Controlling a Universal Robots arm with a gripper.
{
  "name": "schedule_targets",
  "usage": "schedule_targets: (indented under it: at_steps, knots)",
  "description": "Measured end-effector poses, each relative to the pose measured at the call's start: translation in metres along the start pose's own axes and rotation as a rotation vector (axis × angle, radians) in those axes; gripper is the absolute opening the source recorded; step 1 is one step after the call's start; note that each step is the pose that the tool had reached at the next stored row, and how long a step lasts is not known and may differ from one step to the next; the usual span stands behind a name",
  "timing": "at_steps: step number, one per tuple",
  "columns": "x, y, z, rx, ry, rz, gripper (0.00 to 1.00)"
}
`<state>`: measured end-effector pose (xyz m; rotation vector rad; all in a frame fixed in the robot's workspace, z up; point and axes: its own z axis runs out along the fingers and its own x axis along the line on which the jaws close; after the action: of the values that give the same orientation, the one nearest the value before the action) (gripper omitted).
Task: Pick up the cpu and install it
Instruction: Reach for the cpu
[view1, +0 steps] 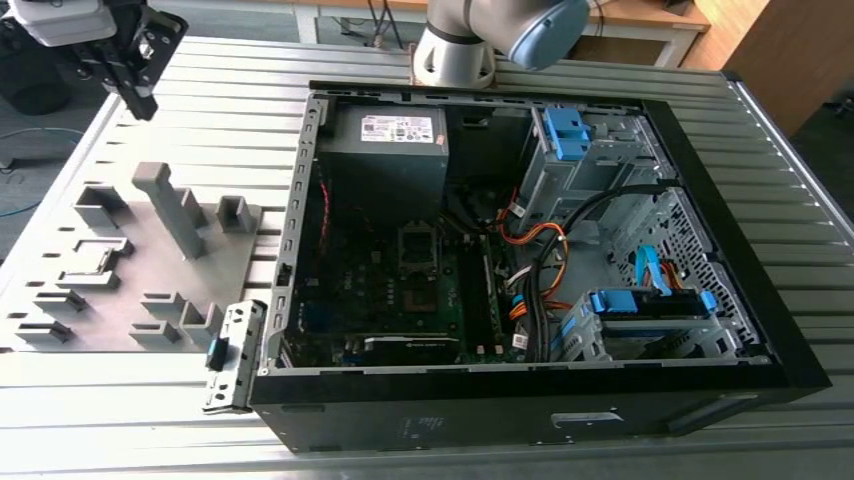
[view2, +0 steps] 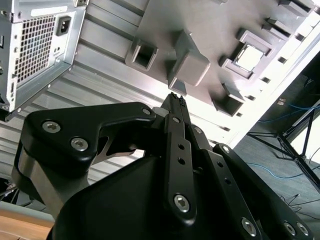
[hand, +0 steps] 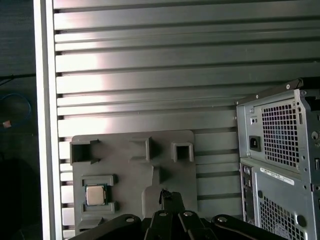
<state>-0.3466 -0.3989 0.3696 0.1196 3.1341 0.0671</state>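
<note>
Silvery square cpu chip (hand: 95, 195) lies untouched in the grey fixture plate (hand: 125, 177). Your black gripper (hand: 167, 194) hovers off to one side of it, jaws closed and empty. You're on approach; the pick needs open jaws centred over it.

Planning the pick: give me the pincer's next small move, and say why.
Probably carry the pincer across until it is above the cpu, opening it on the way. The chip lies flat in a pocket of the grey fixture plate, while the pincer hangs off to one side, shut and empty.

On the surface (view1: 134, 440), in the exterior view, the fixture plate (view1: 134, 260) lies at nine o'clock of the computer case (view1: 467, 400), with the cpu (hand: 95, 195) seated in one plate pocket.
</note>
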Motion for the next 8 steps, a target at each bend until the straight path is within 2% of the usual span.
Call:
schedule_targets:
  at_steps: [8]
  knots:
    - [0.0189, -0.0016, 0.003, 0.0003, -0.0001, 0.0, 0.11]
